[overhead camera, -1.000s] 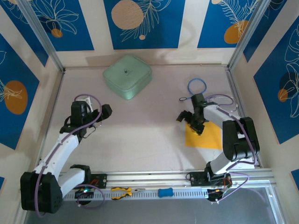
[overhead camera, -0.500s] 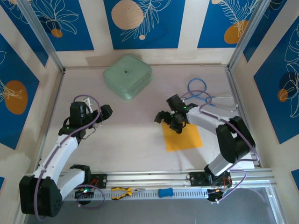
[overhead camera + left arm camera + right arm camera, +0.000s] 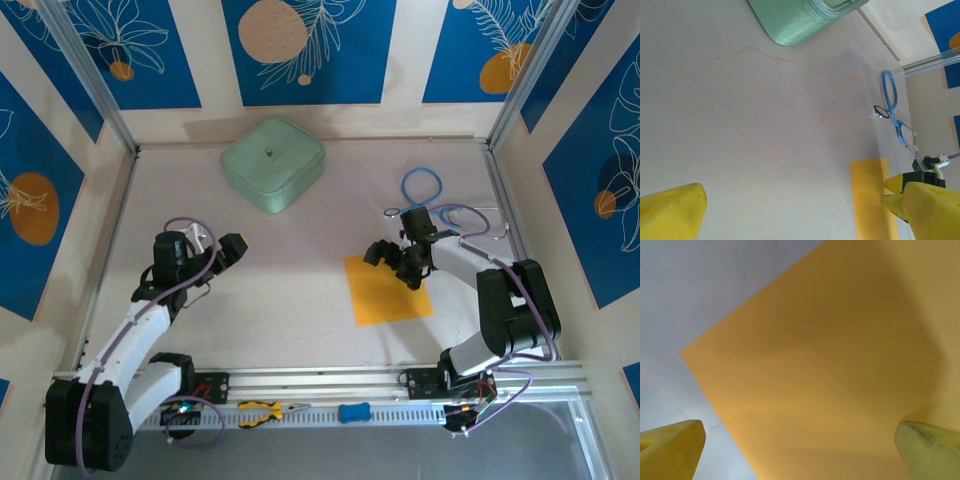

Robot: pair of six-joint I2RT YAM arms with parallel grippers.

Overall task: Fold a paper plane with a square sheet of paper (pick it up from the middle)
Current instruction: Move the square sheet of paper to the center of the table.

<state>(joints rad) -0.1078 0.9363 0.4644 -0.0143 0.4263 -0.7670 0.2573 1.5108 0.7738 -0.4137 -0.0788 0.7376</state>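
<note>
Right tool point(image 3: 393, 265) hovers spread wide over the far edge of the square sheet of paper point(image 3: 388, 297), lying flat on the desk point(image 3: 290, 270); its middle's just nearward. Left tool point(image 3: 214, 264), also spread, is well apart.

Top camera overhead; wrist cameras close, angled down; all share sheet point(image 3: 385, 297).

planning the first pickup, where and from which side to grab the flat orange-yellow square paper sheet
Probably its middle, from straight above: the orange-yellow square paper sheet lies flush on the pale table, offering no raised edge. The open right gripper, over its far side, seems best placed.
</note>
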